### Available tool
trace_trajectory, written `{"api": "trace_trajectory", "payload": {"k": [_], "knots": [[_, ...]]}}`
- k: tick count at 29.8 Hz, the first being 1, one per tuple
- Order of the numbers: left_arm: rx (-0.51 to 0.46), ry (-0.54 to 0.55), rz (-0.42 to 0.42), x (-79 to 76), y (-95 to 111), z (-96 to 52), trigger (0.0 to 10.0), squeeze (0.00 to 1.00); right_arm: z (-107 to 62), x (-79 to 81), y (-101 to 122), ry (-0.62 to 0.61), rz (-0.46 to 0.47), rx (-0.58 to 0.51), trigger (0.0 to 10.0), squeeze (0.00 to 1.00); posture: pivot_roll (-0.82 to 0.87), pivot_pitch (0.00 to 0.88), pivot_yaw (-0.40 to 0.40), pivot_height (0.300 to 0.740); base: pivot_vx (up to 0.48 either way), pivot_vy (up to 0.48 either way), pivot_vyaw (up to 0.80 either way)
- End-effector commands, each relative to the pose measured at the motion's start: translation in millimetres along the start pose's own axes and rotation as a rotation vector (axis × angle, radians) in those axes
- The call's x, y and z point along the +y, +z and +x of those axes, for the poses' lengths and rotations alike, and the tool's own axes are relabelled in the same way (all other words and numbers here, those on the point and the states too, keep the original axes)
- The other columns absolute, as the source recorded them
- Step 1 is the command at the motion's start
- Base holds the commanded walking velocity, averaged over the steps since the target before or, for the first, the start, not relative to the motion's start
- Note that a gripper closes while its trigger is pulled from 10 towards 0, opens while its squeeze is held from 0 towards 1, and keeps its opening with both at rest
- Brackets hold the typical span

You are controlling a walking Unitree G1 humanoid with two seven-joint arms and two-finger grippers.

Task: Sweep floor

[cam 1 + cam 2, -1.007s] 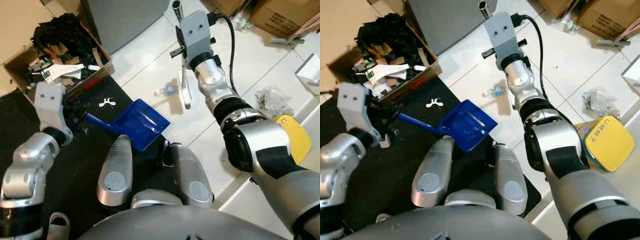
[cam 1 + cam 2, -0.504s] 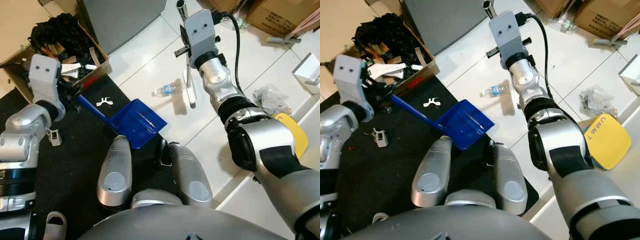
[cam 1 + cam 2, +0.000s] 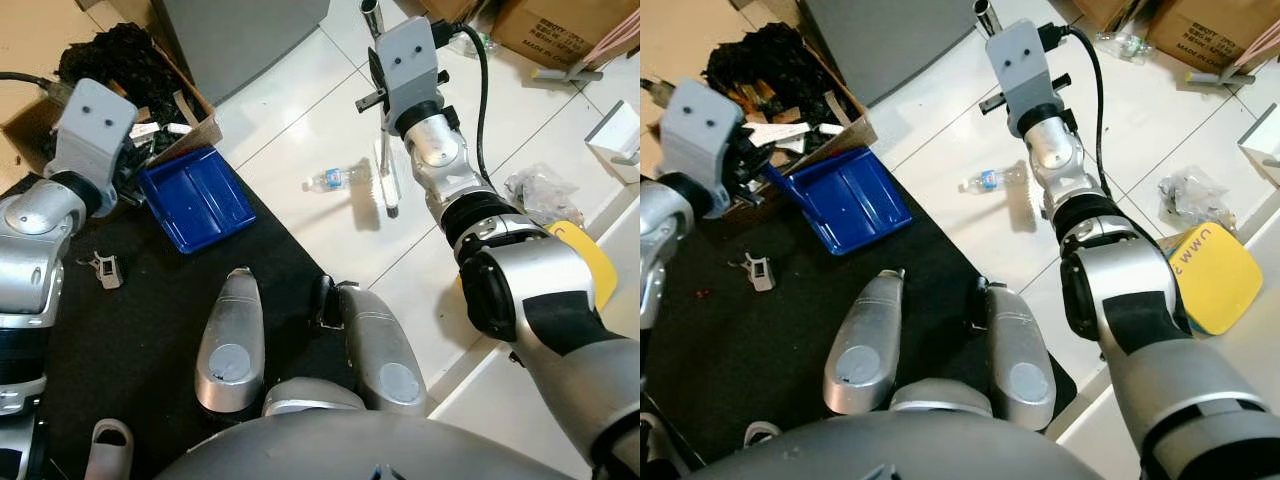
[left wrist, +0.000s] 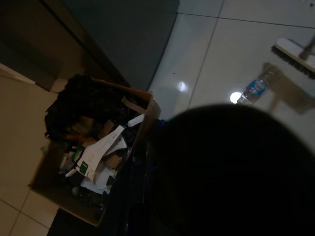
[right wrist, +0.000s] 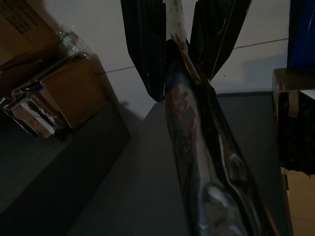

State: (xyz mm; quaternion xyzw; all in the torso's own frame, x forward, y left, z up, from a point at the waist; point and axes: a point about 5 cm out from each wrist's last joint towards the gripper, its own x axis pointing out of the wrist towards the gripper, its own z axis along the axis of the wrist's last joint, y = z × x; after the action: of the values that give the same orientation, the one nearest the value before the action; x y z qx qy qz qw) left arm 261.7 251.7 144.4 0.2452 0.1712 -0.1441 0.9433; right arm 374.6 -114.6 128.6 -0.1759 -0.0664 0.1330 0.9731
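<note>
Sweeping stands unfinished, we judge: our left gripper (image 3: 740, 165) clenches the blue plastic dustpan (image 3: 195, 197) tipped beside the cardboard scrap box (image 3: 120, 95), while our right gripper (image 5: 170, 54) grasps the silver-handled broom (image 3: 386, 180) near a clear plastic bottle (image 3: 330, 181) on open white tile (image 3: 300, 120); boxes crowd the far edge.

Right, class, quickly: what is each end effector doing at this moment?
Left end effector: closed on the blue dustpan handle, pan tilted up beside the cardboard box.
Right end effector: closed on the broom handle.
</note>
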Motion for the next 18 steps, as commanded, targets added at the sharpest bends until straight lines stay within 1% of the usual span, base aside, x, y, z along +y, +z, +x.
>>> {"api": "trace_trajectory", "payload": {"k": [1, 2, 4, 9, 13, 14, 18], "knots": [[0.029, -0.038, 0.010, -1.9, -5.7, -2.0, 10.0, 0.00, -1.7, -1.8, -1.9, -0.012, -0.002, 0.000, 10.0, 0.00, 0.43, 0.157, -0.047, 0.740, 0.000, 0.000, 0.00], [0.028, -0.078, -0.046, -8.1, -12.5, -1.9, 10.0, 0.00, -1.7, -2.1, -1.9, -0.013, -0.003, -0.001, 10.0, 0.00, 0.42, 0.158, -0.048, 0.740, 0.000, 0.000, 0.00], [0.024, -0.092, -0.096, -11.7, -17.4, -2.1, 10.0, 0.00, -1.8, -2.5, -2.0, -0.013, -0.004, -0.002, 10.0, 0.00, 0.42, 0.158, -0.049, 0.740, 0.000, 0.000, 0.00], [-0.007, -0.100, -0.124, -12.7, -19.6, -1.9, 10.0, 0.00, -2.3, -3.2, -2.5, -0.012, -0.007, -0.001, 10.0, 0.00, 0.42, 0.161, -0.055, 0.740, 0.000, 0.000, 0.00], [-0.086, -0.193, -0.205, -22.4, -13.9, -2.0, 10.0, 0.00, -2.2, -3.0, -2.4, -0.008, -0.009, -0.001, 10.0, 0.00, 0.42, 0.165, -0.059, 0.740, 0.000, 0.000, 0.00], [-0.086, -0.193, -0.205, -22.4, -13.9, -2.0, 10.0, 0.00, -2.2, -3.0, -2.4, -0.008, -0.009, -0.001, 10.0, 0.00, 0.42, 0.165, -0.059, 0.740, 0.000, 0.000, 0.00], [-0.151, -0.264, -0.260, -29.4, -4.0, -0.8, 10.0, 0.00, -1.7, -2.1, -1.7, -0.003, -0.012, -0.004, 10.0, 0.00, 0.41, 0.166, -0.063, 0.740, 0.000, 0.000, 0.00]]}}
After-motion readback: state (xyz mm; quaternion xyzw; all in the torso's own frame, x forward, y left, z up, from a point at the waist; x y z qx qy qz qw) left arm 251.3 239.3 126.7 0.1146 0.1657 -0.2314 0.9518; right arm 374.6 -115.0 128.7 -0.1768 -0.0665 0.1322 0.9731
